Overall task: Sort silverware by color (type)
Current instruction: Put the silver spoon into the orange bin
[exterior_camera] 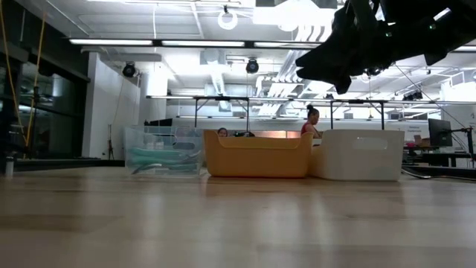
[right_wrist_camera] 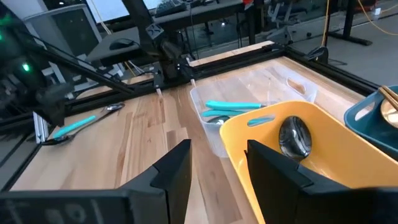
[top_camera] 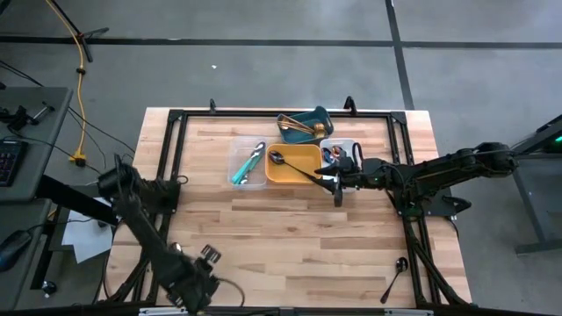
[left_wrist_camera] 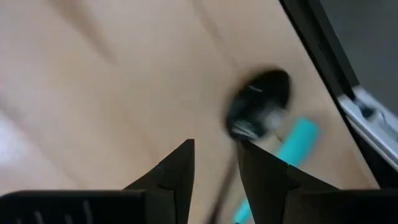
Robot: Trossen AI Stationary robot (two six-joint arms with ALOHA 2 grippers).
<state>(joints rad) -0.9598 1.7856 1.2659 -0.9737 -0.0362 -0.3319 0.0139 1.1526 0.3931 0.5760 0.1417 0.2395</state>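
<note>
- Right now the right gripper [top_camera: 339,186] hangs at the yellow tray's [top_camera: 303,174] 3 o'clock edge, jaws parted, empty; a black spoon [top_camera: 294,167] lies inside.
- Left gripper [left_wrist_camera: 214,171], 7 o'clock on the surface [top_camera: 290,237]: jaws apart, over a black spoon [left_wrist_camera: 258,102] and teal-handled utensil [left_wrist_camera: 292,146].

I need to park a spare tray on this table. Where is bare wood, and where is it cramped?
The wood in front of the clear tray and yellow tray lies bare through the table's middle. The back middle is crowded: those two, the teal tray, the white tray and the right gripper bunch together. A black spoon lies at the front right corner.
</note>
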